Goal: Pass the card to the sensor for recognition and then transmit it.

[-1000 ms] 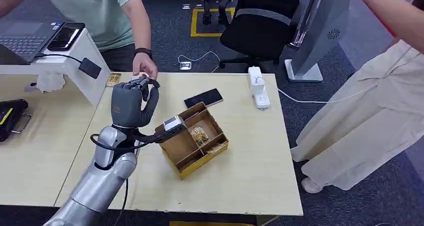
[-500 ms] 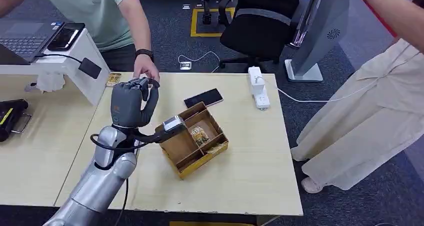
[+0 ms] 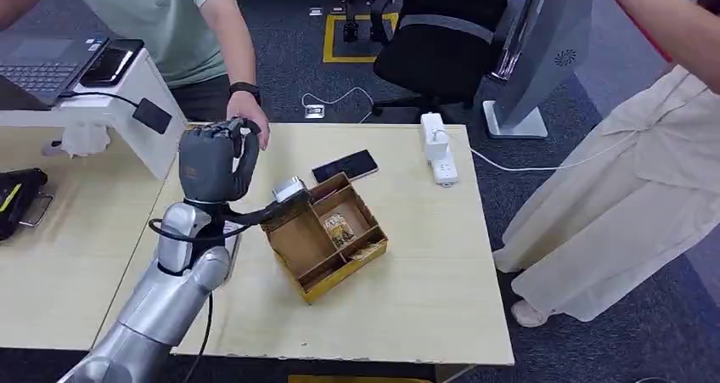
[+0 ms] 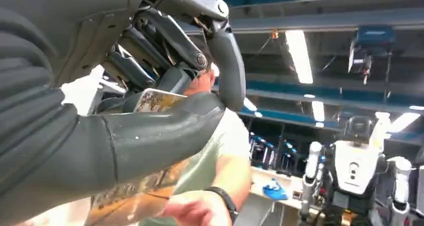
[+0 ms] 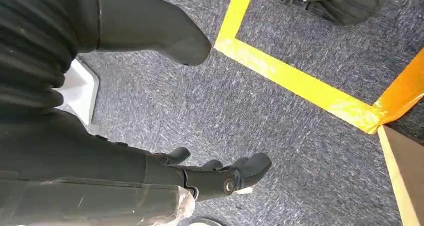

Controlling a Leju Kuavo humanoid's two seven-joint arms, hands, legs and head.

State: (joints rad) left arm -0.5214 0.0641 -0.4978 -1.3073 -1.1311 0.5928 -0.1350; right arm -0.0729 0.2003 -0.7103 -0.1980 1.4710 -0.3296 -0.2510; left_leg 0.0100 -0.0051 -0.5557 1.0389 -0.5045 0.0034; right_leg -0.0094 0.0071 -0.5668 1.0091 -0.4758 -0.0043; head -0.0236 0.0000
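Observation:
My left hand (image 3: 210,164) is raised above the table's far left part, fingers curled. In the left wrist view its thumb and fingers (image 4: 175,40) pinch a printed, gold-toned card (image 4: 155,99). The hand's back hides the card in the head view. A person's hand (image 3: 247,114) with a dark wristband is right beside my fingertips. The black square sensor (image 3: 153,115) hangs on the white stand's slanted side, a short way left of my hand. My right hand (image 5: 220,176) hangs over grey carpet, fingers apart and holding nothing.
A cardboard box (image 3: 299,243) with compartments holding more cards sits right of my left arm. Behind it lie a dark phone (image 3: 345,166) and a white power strip (image 3: 437,148). A laptop (image 3: 42,64) tops the white stand. Another person (image 3: 628,171) stands at the right.
My left hand has moved left and farther from me with the card, closing in on the person's hand and the sensor stand. The box and phone have not moved.

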